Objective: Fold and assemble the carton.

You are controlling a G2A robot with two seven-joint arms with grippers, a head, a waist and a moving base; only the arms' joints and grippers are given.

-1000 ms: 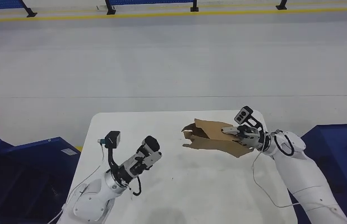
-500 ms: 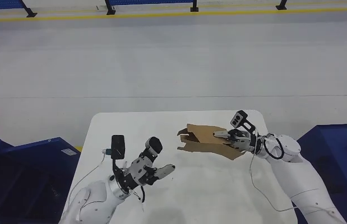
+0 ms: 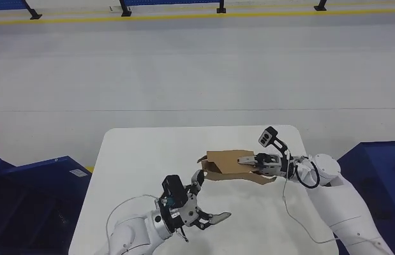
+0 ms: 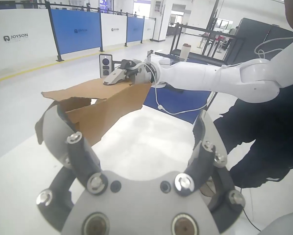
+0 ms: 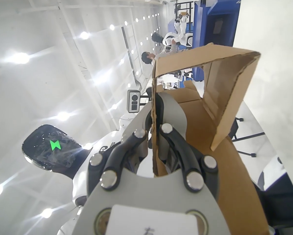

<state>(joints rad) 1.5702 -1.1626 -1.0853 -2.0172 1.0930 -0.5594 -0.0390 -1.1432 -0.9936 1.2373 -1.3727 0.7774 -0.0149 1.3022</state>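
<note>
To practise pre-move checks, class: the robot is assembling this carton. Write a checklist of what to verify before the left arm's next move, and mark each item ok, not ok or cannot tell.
1. Right gripper shut on the carton top panel: ok.
2. Left gripper open, facing the carton's open end: ok.
3. Its finger touching a flap: cannot tell.
4. End flaps folded shut: not ok, they stick out.
5. Right arm's cable hanging apart from the carton: ok.
</note>
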